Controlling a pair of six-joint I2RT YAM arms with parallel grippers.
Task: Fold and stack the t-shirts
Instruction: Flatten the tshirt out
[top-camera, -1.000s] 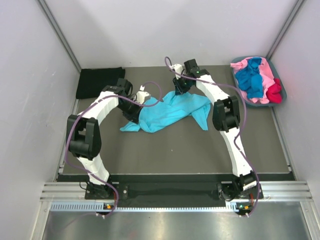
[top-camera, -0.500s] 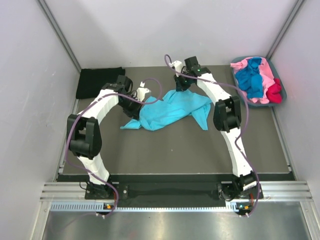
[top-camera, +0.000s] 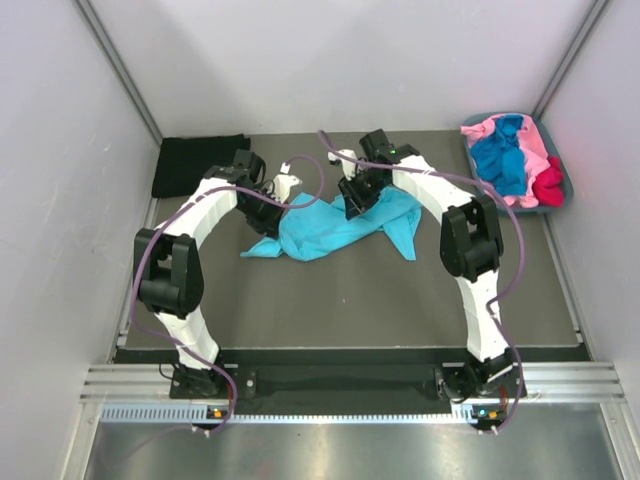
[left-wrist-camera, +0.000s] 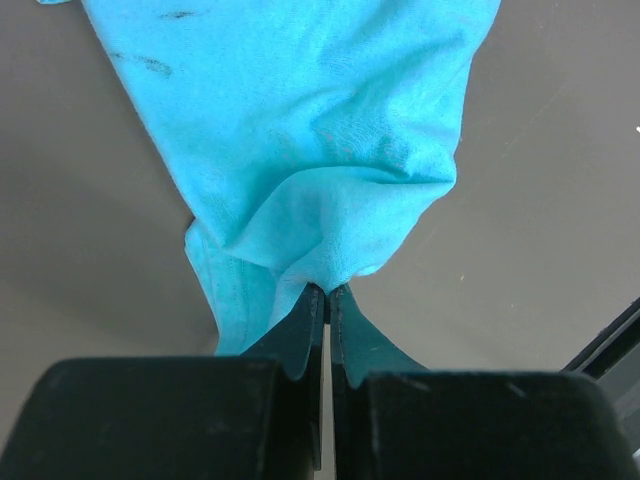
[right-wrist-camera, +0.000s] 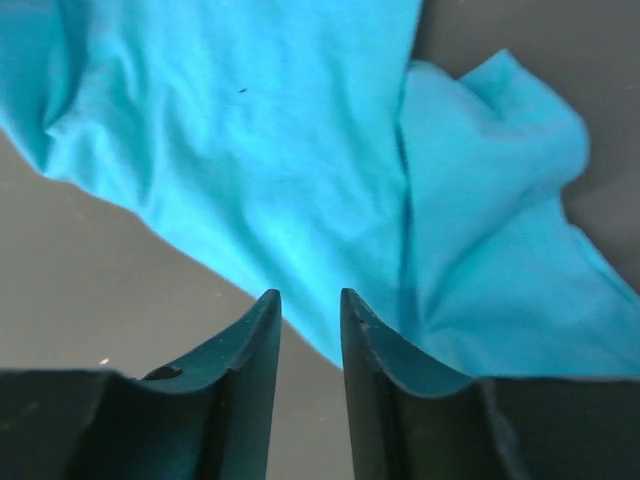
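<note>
Two things we see aside, black t-shirt (top-camera: 195, 163) upper left, tub (top-camera: 512, 208) upper right; left pincer (left-wrist-camera: 327, 295) clamps turquoise t-shirt (top-camera: 330, 228), right pincer (right-wrist-camera: 310, 300) apart.

light: bright, even | shadows: soft | wrist foreground: possibly blurred

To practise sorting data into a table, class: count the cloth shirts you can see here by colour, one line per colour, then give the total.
Turquoise shirt: 1
Black shirt: 1
Pink shirt: 1
Royal blue shirt: 1
Red shirt: 1
Total: 5, counting each colour heaped in the tub as one shirt; the tangle hides any more.
</note>
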